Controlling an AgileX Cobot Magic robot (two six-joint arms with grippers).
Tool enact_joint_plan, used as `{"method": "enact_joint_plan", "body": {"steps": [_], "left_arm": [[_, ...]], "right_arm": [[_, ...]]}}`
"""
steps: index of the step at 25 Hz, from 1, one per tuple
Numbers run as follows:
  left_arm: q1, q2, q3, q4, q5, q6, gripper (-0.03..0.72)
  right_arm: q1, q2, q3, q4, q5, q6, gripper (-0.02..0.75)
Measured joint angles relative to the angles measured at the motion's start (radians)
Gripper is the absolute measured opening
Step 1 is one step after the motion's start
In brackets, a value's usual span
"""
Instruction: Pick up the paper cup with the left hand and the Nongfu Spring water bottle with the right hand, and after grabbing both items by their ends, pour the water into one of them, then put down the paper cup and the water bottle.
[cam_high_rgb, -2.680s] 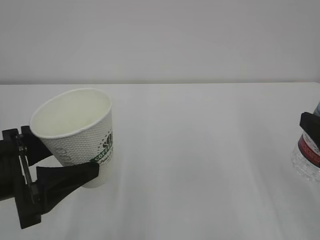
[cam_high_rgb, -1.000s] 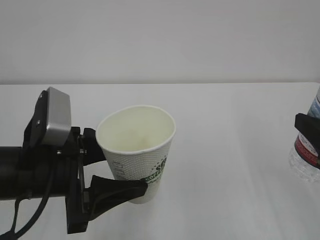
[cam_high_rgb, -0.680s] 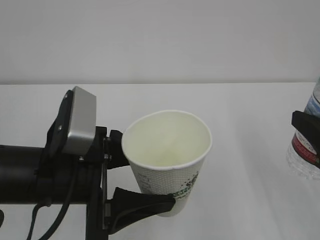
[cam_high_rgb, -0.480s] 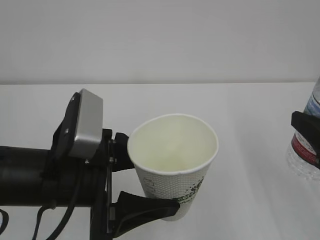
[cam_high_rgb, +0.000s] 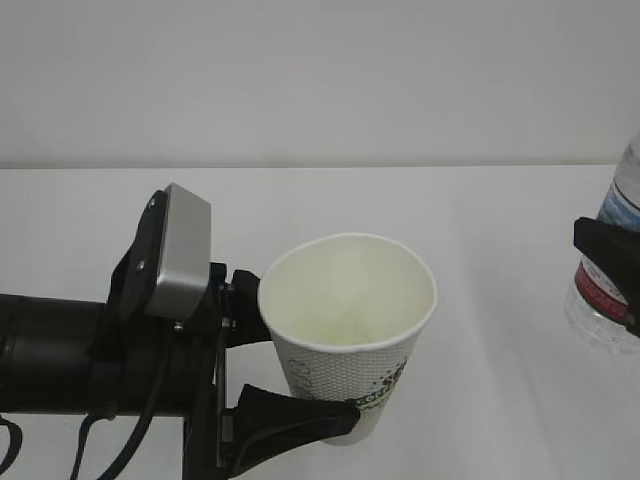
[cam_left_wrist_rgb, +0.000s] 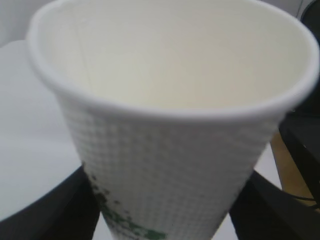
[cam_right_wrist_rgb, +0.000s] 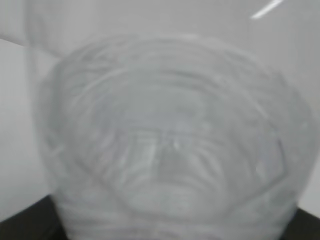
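The paper cup (cam_high_rgb: 352, 372) stands upright near the middle of the exterior view, its cream inside showing dry and empty. My left gripper (cam_high_rgb: 312, 372) is shut on the cup's lower wall, one black finger (cam_high_rgb: 290, 412) in front and the other behind. In the left wrist view the cup (cam_left_wrist_rgb: 175, 125) fills the frame, with dark fingers (cam_left_wrist_rgb: 55, 212) on both sides of its base. At the right edge, the Nongfu Spring water bottle (cam_high_rgb: 600, 320) is held by my right gripper (cam_high_rgb: 608, 262). The bottle's clear body (cam_right_wrist_rgb: 170, 135) fills the right wrist view. No water stream shows.
A white table (cam_high_rgb: 480, 230) runs back to a plain pale wall. The left arm's black body and grey wrist plate (cam_high_rgb: 175, 250) lie low across the left side. Bare tabletop lies between the cup and the bottle.
The left gripper carried the cup rightward toward the middle and closer to the camera, slowing over the last half second. The bottle rose a little and edged left in the right gripper.
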Motion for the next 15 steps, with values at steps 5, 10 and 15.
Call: {"method": "enact_joint_plan", "body": {"steps": [5, 10, 15], "left_arm": [[0.000, 0.000, 0.000, 0.000, 0.000, -0.001, 0.545], [0.000, 0.000, 0.000, 0.002, 0.000, -0.001, 0.545], [0.000, 0.000, 0.000, 0.006, 0.000, -0.001, 0.545]], "right_arm": [[0.000, 0.000, -0.034, -0.125, 0.000, 0.090, 0.482], [0.000, 0.000, -0.056, -0.227, -0.004, 0.166, 0.482], [0.000, 0.000, -0.066, -0.289, -0.006, 0.209, 0.482]]}}
